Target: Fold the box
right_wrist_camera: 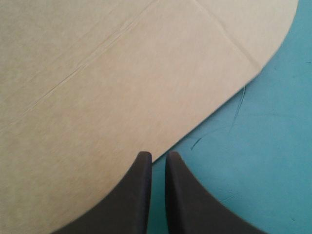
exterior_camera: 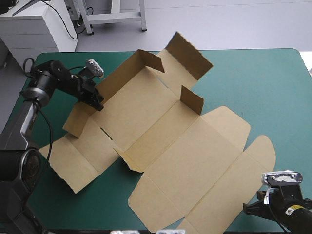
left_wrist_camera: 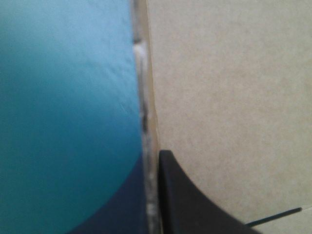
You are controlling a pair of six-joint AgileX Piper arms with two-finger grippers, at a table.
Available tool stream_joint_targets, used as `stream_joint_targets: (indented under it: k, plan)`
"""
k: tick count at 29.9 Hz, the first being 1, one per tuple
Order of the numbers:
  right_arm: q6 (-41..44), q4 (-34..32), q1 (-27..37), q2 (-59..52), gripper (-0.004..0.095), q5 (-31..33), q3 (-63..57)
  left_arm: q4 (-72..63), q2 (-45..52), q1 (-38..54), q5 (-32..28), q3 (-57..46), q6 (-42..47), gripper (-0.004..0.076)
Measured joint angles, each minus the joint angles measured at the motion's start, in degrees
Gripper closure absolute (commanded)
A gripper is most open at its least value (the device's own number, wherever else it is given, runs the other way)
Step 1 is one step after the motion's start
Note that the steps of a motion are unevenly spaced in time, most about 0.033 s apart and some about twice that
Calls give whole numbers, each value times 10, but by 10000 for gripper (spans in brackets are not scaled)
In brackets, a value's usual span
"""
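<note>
Presently left end effector [exterior_camera: 98,103] grips the box [exterior_camera: 146,114]; right end effector [right_wrist_camera: 155,155] sits slightly open.

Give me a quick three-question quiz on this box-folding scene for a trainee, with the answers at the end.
1. True or false: every panel of the box lies flat on the table.
2. What is the left pincer doing? A) clamping an edge of the box B) hovering over bare cover C) pressing the lid down
3. Fill in: the right pincer is ___, at the edge of the rounded flap.
Key: 1 false, walls stand up at the far left; 2 A; 3 slightly open.
</note>
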State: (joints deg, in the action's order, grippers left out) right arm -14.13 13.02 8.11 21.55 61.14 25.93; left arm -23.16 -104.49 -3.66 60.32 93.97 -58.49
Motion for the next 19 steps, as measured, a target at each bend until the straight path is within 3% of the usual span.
stream_joint_targets:
  k: [13, 19]
  plan:
    - [0, 0, 0, 0, 820, 0, 0, 220, 0, -219, -133, 84, -23, 732]
    - [0, 0, 0, 0, 819, 0, 0, 341, -1, -299, -175, 84, 37, 732]
